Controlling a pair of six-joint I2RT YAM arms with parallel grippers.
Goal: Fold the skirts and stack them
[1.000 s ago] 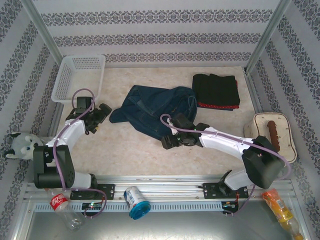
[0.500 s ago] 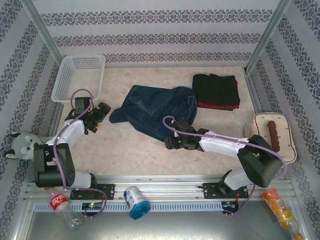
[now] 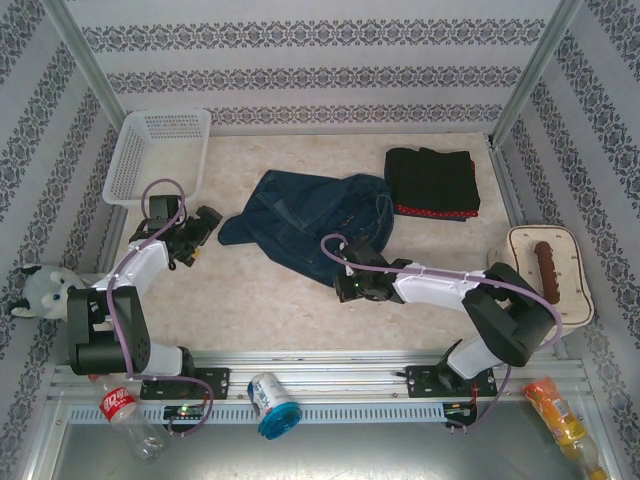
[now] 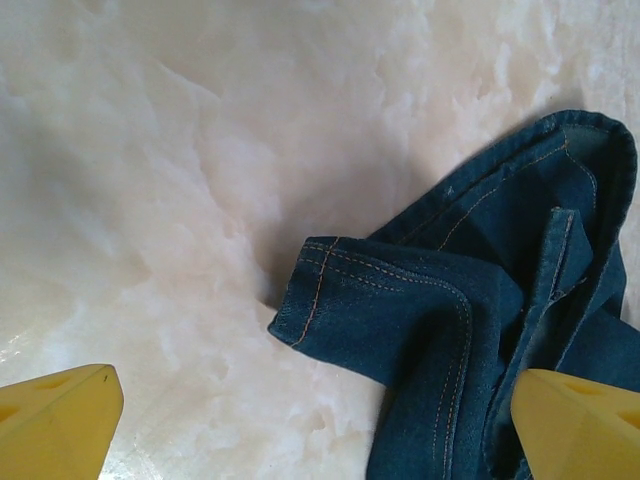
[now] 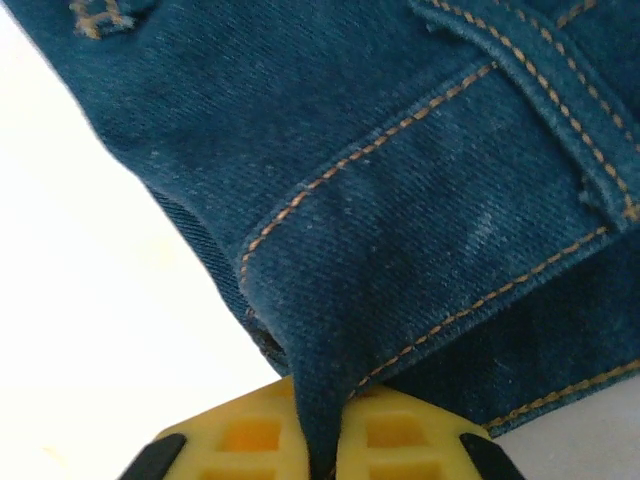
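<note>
While left fingers (image 4: 55,412) gape wide, empty, above left corner of crumpled denim skirt (image 3: 310,215) at middle of surface (image 3: 250,300), right fingers (image 5: 400,445) pinched tight on skirt's near hem fold. Folded stack far right: black skirt (image 3: 432,175) on top, red edge (image 3: 435,211) showing beneath.

Red skirt (image 3: 436,211) mostly hidden beneath the folded black skirt (image 3: 431,177)
</note>
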